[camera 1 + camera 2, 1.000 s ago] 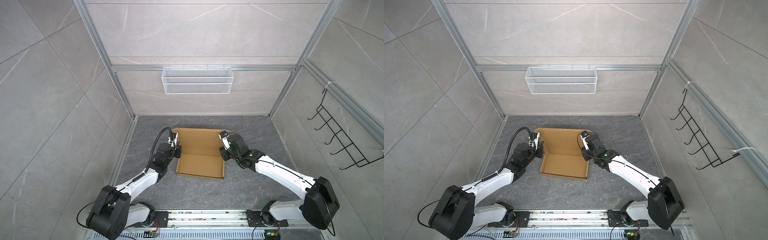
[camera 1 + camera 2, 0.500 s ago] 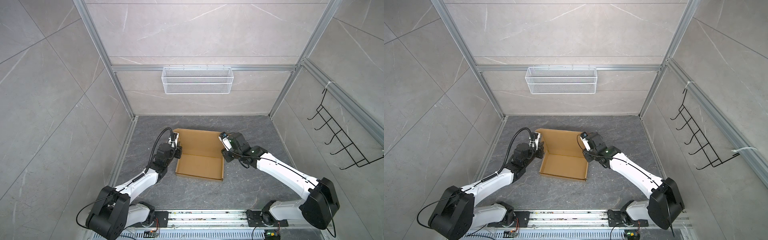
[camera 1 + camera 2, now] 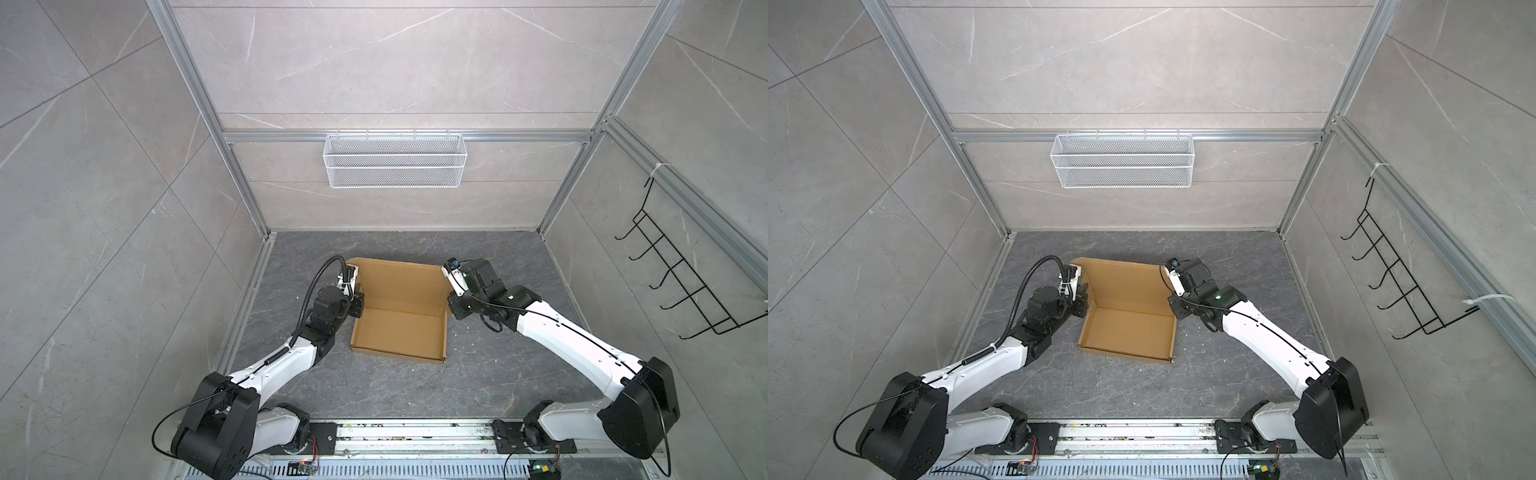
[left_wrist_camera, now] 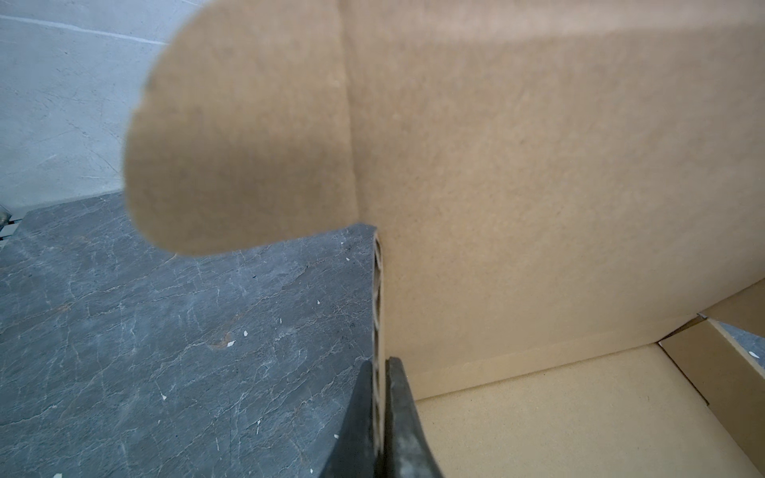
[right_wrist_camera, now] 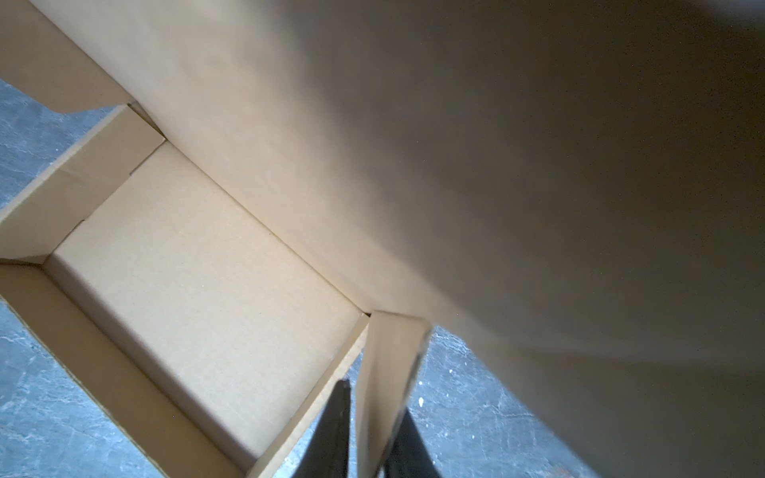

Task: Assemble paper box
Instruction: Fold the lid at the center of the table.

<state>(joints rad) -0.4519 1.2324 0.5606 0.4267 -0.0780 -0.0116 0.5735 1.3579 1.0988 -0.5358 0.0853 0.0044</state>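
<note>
The paper box (image 3: 399, 332) is a shallow brown cardboard tray on the dark floor, and its lid (image 3: 401, 282) stands up at the far side; it shows in both top views (image 3: 1127, 332). My left gripper (image 3: 356, 305) is at the box's left rear corner. In the left wrist view it (image 4: 378, 366) is shut on the corrugated edge of the lid (image 4: 538, 186). My right gripper (image 3: 451, 309) is at the right rear corner. In the right wrist view its fingers (image 5: 374, 397) are closing around a narrow upright side flap (image 5: 389, 360) beside the tray (image 5: 198, 281).
A white wire mesh basket (image 3: 394, 160) hangs on the back wall. A black hook rack (image 3: 681, 286) hangs on the right wall. Aluminium posts frame the cell, and the arms' base rail (image 3: 415, 432) runs along the front edge.
My right wrist has shifted slightly to the right, outward from the box, and its jaws have closed in on the side flap. The left arm has stayed put, and the box has turned slightly.
</note>
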